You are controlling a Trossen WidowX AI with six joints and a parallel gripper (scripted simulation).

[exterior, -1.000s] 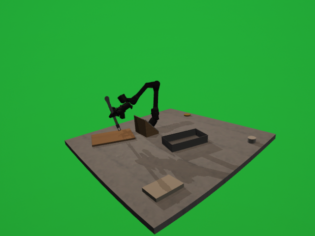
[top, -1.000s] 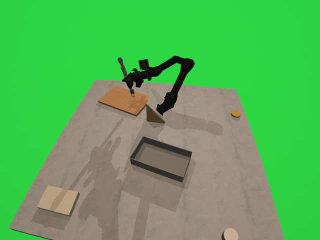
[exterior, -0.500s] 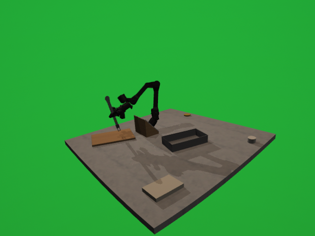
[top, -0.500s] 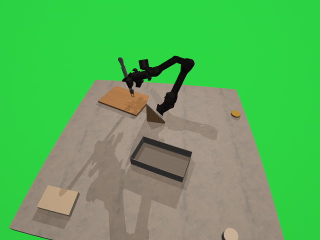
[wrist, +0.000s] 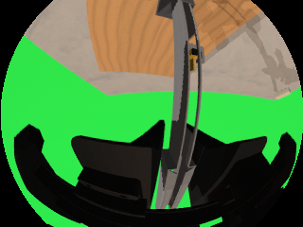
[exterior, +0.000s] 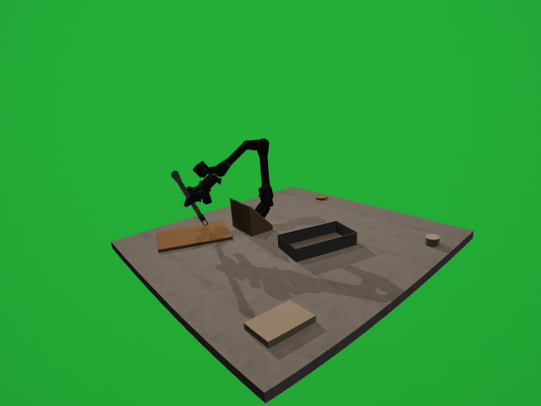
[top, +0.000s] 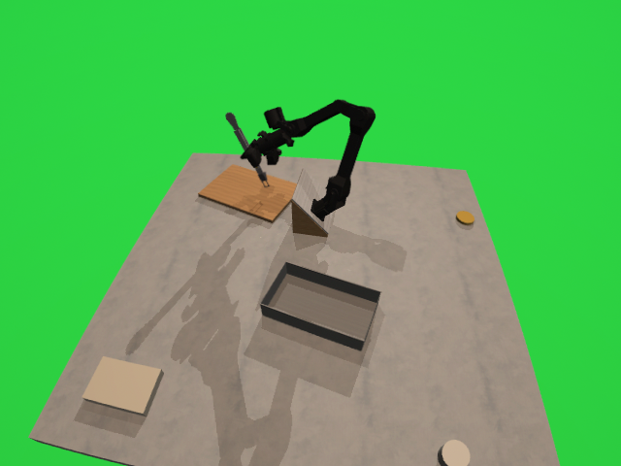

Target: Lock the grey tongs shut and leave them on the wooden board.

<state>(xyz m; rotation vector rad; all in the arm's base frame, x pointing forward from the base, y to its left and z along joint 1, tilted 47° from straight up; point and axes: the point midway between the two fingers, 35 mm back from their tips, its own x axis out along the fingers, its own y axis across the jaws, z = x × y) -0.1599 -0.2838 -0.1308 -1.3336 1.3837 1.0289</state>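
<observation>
Lowering next, I'd judge; gripper [top: 250, 156] [exterior: 188, 201] [wrist: 170, 124] clamped on the tongs [top: 241, 138] [exterior: 181, 187] [wrist: 181, 95], tilted tips-up above the wooden board [top: 225, 186] [exterior: 174, 240] [wrist: 128, 38]; keep squeeze firm, confirm lock, lay flat slowly.

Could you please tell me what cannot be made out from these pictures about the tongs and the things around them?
- Grey metal tongs: the gravity lock is too small to read in the top or exterior view.
- Black gripper: its grip is masked by its own body, top and exterior.
- Pale round block: cut off by the top view's lower edge.
</observation>
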